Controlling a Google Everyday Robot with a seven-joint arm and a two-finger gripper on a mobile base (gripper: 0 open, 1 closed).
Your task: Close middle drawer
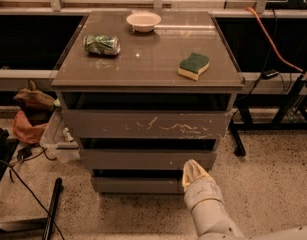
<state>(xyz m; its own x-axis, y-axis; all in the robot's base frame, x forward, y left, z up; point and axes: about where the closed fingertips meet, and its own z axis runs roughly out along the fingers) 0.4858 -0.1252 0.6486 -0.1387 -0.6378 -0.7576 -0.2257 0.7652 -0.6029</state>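
The middle drawer (143,159) is the plain grey-brown front below the scratched top drawer front (143,124). A dark gap shows above it, but it looks shut. My gripper (191,168) is slightly open and empty. It points up from the floor side, and its tip is at the lower right part of the middle drawer's front, over the gap above the bottom drawer (138,185). I cannot tell whether it touches the front.
On the cabinet top (148,59) lie a crushed green can (101,44), a white bowl (143,21) and a green-yellow sponge (194,66). Bags and a plastic box (55,139) sit on the floor at the left, with cables and a black pole (52,209). A table leg (238,134) stands at the right.
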